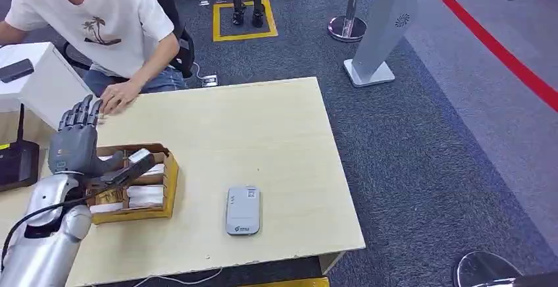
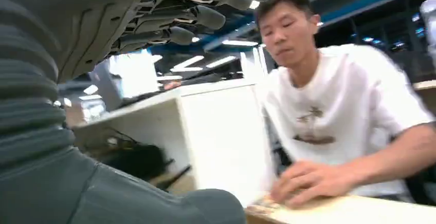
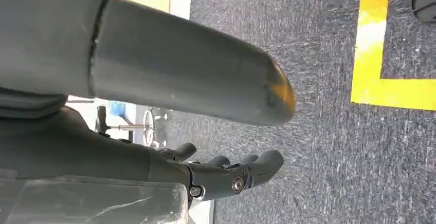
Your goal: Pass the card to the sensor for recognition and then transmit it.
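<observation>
Hovering left hand [image 1: 77, 143], fingers [image 1: 82, 112] spread

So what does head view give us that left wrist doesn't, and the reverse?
Head: the card box under the left hand, the grey sensor lying apart from the box nearer the table's front edge, and the yellow floor square.
Left wrist: the ceiling lights and dark gear in the cabinet's open side.
Both: the left hand with fingers straight and nothing seen in them, the person, their hand flat on the table, and the white cabinet.
</observation>
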